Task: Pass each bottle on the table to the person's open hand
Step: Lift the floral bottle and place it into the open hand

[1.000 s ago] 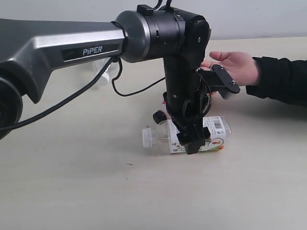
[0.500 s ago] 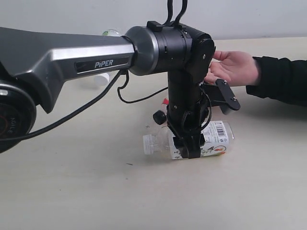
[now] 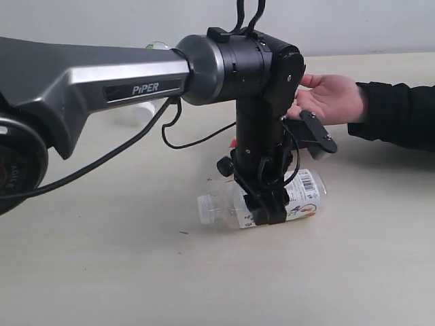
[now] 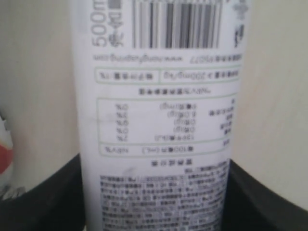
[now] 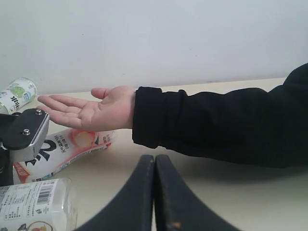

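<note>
The left gripper (image 3: 266, 207) has its jaws closed against both sides of the white-capped bottle (image 3: 306, 190), which lies on its side on the worktop (image 3: 102, 272) and looks not yet lifted, so this handover is only at the grasp. The person's open hand (image 3: 333, 98) is held out empty just beyond the arm, while the red-and-white labelled bottle (image 5: 72, 147) and the green-labelled bottle (image 5: 17, 94) lie untouched on the worktop, both to be delivered. The right gripper (image 5: 154, 192) is pressed shut, holding nothing.
</note>
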Robot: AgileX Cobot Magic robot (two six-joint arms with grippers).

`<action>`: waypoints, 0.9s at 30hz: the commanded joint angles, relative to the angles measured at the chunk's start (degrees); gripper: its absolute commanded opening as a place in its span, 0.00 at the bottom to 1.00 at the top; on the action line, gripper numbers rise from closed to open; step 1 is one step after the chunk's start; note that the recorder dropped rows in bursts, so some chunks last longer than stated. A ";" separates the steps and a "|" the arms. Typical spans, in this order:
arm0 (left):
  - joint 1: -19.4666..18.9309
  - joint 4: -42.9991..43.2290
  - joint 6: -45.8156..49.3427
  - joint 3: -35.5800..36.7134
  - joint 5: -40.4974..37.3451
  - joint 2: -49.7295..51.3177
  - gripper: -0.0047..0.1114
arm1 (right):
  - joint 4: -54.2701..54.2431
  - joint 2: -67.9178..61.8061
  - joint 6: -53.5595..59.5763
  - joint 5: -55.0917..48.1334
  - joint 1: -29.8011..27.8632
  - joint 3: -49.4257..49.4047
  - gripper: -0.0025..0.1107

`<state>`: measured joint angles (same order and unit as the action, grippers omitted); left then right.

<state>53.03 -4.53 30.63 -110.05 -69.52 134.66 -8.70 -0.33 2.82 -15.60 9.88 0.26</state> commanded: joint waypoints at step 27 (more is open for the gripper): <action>-0.09 0.93 -54.13 -4.96 14.54 -13.32 0.04 | 0.06 0.33 -0.12 0.29 -0.29 -0.26 0.02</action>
<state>53.03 -3.99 -17.70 -114.10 -58.54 122.13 -8.70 -0.33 2.82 -15.60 9.88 0.26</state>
